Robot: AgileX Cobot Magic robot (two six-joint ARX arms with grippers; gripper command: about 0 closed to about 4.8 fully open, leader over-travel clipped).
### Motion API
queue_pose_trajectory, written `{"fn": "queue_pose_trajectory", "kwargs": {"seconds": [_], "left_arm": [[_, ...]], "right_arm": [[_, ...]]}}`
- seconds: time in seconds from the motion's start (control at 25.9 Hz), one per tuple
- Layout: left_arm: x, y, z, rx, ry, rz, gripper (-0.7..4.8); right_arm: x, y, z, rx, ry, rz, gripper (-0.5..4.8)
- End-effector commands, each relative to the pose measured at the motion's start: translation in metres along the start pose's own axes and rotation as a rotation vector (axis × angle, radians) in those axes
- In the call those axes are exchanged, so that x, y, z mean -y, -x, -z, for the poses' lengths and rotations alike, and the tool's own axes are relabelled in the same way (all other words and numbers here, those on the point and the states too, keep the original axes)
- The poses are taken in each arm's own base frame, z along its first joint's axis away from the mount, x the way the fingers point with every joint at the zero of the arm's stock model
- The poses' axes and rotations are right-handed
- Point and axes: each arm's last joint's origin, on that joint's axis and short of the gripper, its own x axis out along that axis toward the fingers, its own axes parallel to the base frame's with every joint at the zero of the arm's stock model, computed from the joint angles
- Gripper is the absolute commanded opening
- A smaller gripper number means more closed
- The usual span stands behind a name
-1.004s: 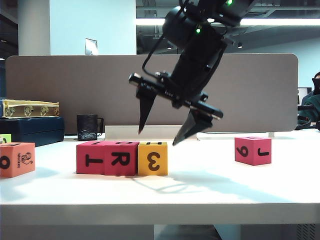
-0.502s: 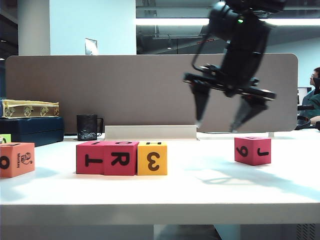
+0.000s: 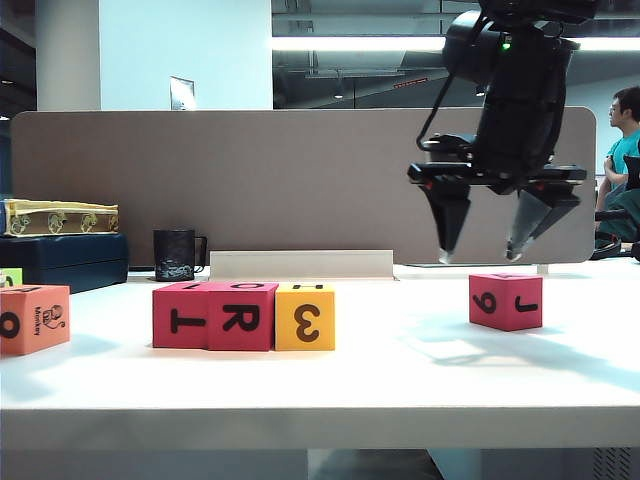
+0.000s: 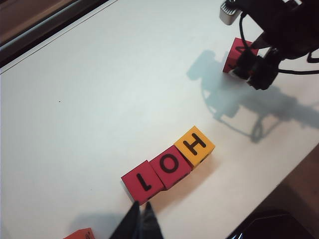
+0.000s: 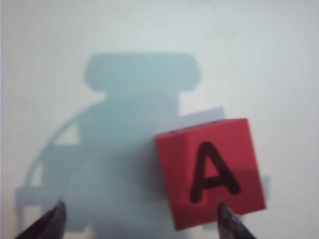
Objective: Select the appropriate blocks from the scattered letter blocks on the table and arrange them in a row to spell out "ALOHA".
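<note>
On the white table (image 3: 400,380) two red letter blocks (image 3: 214,316) and a yellow one (image 3: 305,317) stand touching in a row. In the left wrist view their tops read L (image 4: 142,182), O (image 4: 171,166), H (image 4: 195,145). A lone red block (image 3: 506,301) stands to the right, with A on top (image 5: 210,172). My right gripper (image 3: 478,255) hangs open just above it and empty; the block lies under one fingertip (image 5: 223,209), not centred between the two. My left gripper (image 4: 141,208) is shut and empty, high above the table. An orange block (image 3: 34,318) sits far left.
A taupe divider panel (image 3: 300,180) runs behind the table, with a dark mug (image 3: 175,254) and stacked boxes (image 3: 60,245) at the back left. A lime-green block (image 3: 10,276) peeks out behind the orange one. A person sits at the far right (image 3: 625,150).
My right gripper has swung right from above the yellow block to above the lone red block, levelling out and staying open. The left gripper and all blocks are unmoved.
</note>
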Motion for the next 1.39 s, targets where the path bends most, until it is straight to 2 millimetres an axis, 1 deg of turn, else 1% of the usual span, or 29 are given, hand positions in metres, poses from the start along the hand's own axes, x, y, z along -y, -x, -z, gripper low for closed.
{"fn": "queue_pose_trajectory", "kwargs": {"seconds": [0.04, 0.08, 0.19, 0.35, 0.5, 0.62, 0.93, 0.97, 1.0, 1.04, 1.16, 1.2, 1.39], "left_arm": [[0.0, 0.002, -0.002, 0.022, -0.003, -0.004, -0.06], [0.0, 0.002, -0.002, 0.019, -0.003, -0.003, -0.06], [0.0, 0.002, -0.002, 0.019, -0.003, -0.003, -0.06], [0.0, 0.002, -0.002, 0.02, -0.003, -0.004, -0.06], [0.0, 0.002, -0.002, 0.021, -0.003, -0.004, -0.06], [0.0, 0.002, -0.002, 0.027, -0.004, -0.005, -0.06], [0.0, 0.002, -0.002, 0.02, -0.003, -0.004, -0.06], [0.0, 0.002, -0.002, 0.02, -0.003, -0.004, -0.06], [0.0, 0.002, -0.002, 0.02, -0.003, -0.004, -0.06], [0.0, 0.002, -0.002, 0.02, -0.003, -0.004, -0.06], [0.0, 0.002, -0.002, 0.02, -0.003, -0.004, -0.06], [0.0, 0.002, -0.002, 0.02, -0.003, -0.004, -0.06], [0.0, 0.002, -0.002, 0.02, -0.003, -0.004, -0.06]], "right_arm": [[0.007, 0.003, 0.0, 0.0, 0.028, 0.084, 4.65], [0.011, 0.002, -0.001, 0.001, 0.03, 0.095, 4.73], [0.019, 0.0, -0.001, 0.0, 0.01, 0.115, 4.73], [0.027, -0.001, -0.002, -0.007, -0.007, 0.123, 4.72], [0.027, -0.002, -0.002, -0.004, -0.008, 0.111, 4.72], [0.025, -0.005, -0.002, -0.011, -0.005, 0.053, 4.72], [0.023, -0.03, 0.002, -0.062, -0.002, 0.043, 4.71], [0.023, -0.031, 0.002, -0.063, -0.002, 0.043, 4.64], [0.023, -0.033, 0.002, -0.066, -0.001, 0.043, 4.13], [0.023, -0.033, 0.002, -0.066, -0.001, 0.044, 3.79], [0.023, -0.034, 0.002, -0.063, -0.001, 0.043, 3.1], [0.023, -0.034, 0.001, -0.062, -0.001, 0.043, 3.0], [0.023, -0.033, 0.001, -0.062, -0.002, 0.041, 3.0]]}}
